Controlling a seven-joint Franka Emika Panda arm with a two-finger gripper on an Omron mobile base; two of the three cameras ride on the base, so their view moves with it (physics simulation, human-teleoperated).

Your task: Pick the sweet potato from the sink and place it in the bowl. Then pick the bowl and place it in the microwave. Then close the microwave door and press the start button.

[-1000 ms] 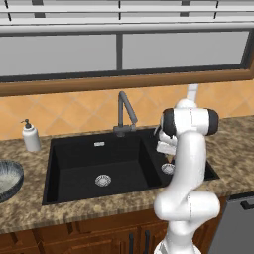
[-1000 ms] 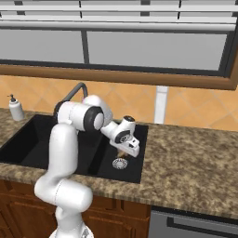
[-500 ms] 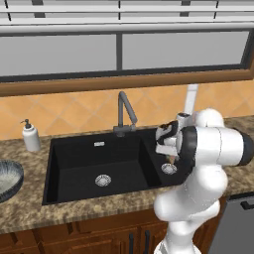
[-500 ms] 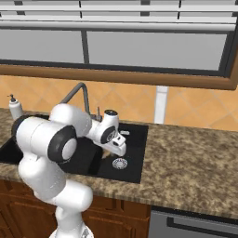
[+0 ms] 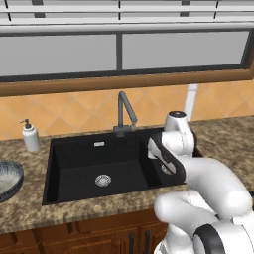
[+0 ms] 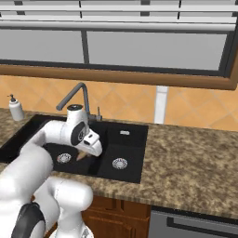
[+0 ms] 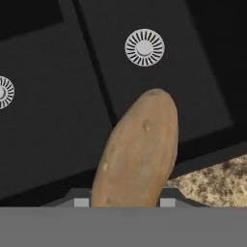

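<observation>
Kitchen (sink (image 5: 99,163), granite counter (image 6: 195,162))

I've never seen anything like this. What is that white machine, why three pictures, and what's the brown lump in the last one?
The white machine is a robot arm in a simulated kitchen. Two pictures come from cameras behind it, left and right, looking over the black sink. The third comes from a camera on its hand. The brown lump is a sweet potato, held in the end effector above the sink. On the counter sit a soap bottle and, at the far left, a bowl.
</observation>
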